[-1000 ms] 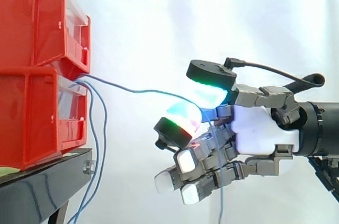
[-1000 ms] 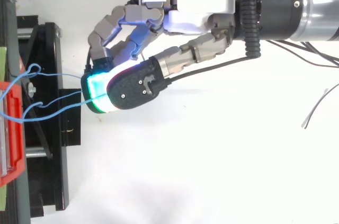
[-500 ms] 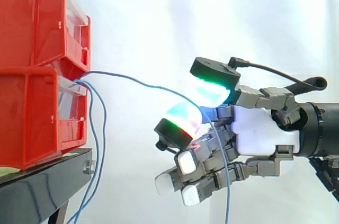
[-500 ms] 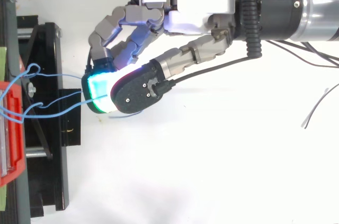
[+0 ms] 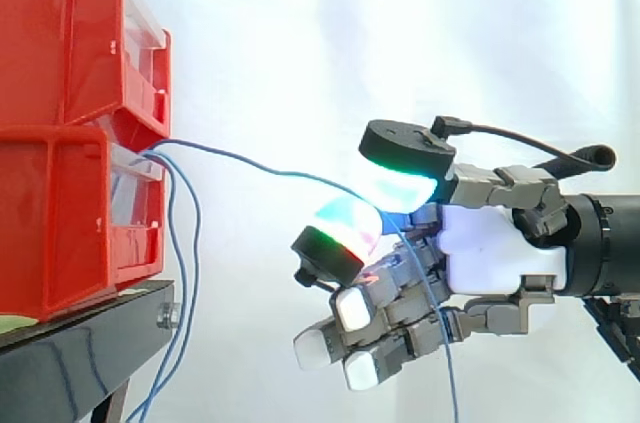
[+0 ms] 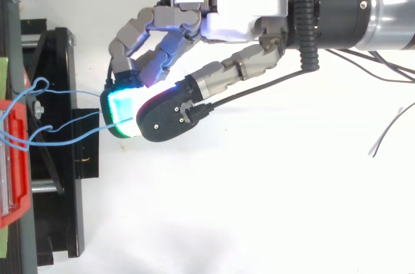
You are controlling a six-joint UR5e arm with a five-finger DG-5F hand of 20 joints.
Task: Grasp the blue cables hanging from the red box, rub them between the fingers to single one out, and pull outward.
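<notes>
Two red bins [image 5: 70, 133] are stacked on a black stand [image 5: 80, 353] at the left. Thin blue cables come out between them. Two of them [image 5: 185, 273] hang down beside the lower bin. A third blue cable [image 5: 270, 171] arcs rightward to my hand [image 5: 495, 253], whose curled fingers hold it right of the bins. There it runs between the green-glowing thumb pad [image 5: 400, 158] and a cyan and red fingertip [image 5: 335, 238], then drops past the palm. From above, the cable [image 6: 71, 133] reaches the hand [image 6: 240, 2] under the thumb.
A white curtain hangs behind. From above, the stand [image 6: 58, 190] and the bin edge [image 6: 13, 157] lie along the left, with a white floor to the right. A loose dark wire [image 6: 389, 133] lies at the far right.
The thumb pad has shifted and flattened over the fingertip. The cable's free end has swung right along the palm. Its arc rose half a second ago and has sagged again. The arm stayed put.
</notes>
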